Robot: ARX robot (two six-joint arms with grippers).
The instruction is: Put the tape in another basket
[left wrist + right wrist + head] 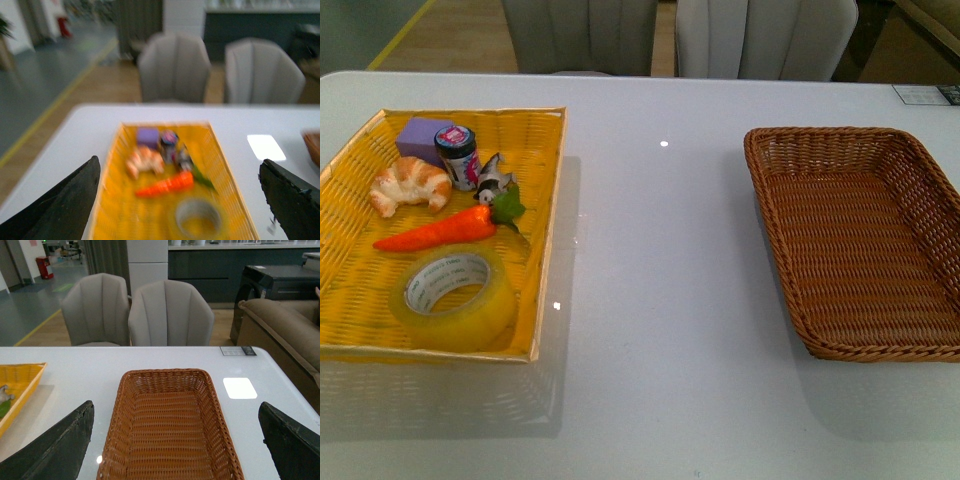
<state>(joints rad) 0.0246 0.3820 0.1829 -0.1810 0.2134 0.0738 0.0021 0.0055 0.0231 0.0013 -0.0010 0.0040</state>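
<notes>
1. Front view: I see the tape [470,320] lying flat in the yellow tray [546,240] on the table [660,300]. The basket [772,240] sits well apart.
2. Left wrist view, blurred: the left end effector [178,167] is spread wide and grips nothing. The tape [181,220] lies ahead of it, in line with the gap, untouched.
3. Right wrist view: the right end effector [175,407] is spread wide and grips nothing. The basket [165,372] lies straight ahead.

Baskets on tabletop [660,300]: two, being one yellow woven tray-basket [548,230] and one brown wicker basket [860,230]. Loose items, six in all, one of each: roll of packing tape [470,312], toy carrot [438,230], croissant [410,184], purple block [422,135], small dark-lidded jar [458,157], small black-and-white figure [492,180]. Grey padded chairs [765,35] beyond the tabletop: two.
</notes>
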